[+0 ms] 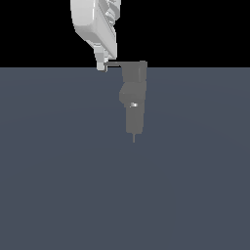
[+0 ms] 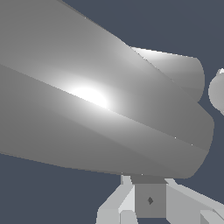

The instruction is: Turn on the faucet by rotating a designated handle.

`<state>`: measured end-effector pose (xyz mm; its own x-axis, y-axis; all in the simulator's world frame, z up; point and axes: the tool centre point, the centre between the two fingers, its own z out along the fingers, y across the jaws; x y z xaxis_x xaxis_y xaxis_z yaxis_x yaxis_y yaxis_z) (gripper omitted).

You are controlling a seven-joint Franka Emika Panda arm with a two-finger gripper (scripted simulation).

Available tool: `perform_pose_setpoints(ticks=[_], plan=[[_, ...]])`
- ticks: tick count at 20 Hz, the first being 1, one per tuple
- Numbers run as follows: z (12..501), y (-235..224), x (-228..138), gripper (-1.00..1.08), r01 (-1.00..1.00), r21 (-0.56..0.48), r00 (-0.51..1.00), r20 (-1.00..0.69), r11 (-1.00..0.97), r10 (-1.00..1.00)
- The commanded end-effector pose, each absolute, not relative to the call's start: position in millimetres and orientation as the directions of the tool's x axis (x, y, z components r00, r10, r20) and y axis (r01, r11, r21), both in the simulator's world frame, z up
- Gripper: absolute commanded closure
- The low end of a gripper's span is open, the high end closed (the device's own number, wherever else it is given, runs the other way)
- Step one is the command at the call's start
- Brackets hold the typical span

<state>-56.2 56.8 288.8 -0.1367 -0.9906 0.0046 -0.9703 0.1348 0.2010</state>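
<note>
one claw [image 1: 102,66] noted at handle [image 1: 113,64] tip beside faucet [image 1: 133,97]; finger spacing could not be told.

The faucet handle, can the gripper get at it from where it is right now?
Probably yes. In the exterior view the gripper hangs right at the free tip of the handle, with nothing between them. Whether they touch, and how the jaws stand, cannot be told.

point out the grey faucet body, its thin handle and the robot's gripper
small blocky matte-grey faucet body [image 1: 133,105]: exterior view, on its middle segment beside the bright spot
thin flat grey handle lever [image 1: 114,64]: exterior view, midway along the lever
glossy white gripper [image 1: 101,67]: exterior view, at its tip by the lever's end
</note>
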Motion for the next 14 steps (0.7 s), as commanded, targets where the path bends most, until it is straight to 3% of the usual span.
perform_pose_setpoints(ticks=[1,10,14], plan=[[293,48,-62,1.08,-0.97,0.197,-0.145,0.005,0.143,-0.989],[293,44,-79,1.08,-0.97,0.203,-0.132,0.007,0.131,-0.991],[294,19,-83,1.08,-0.97,0.202,-0.135,0.006,0.133,-0.991]])
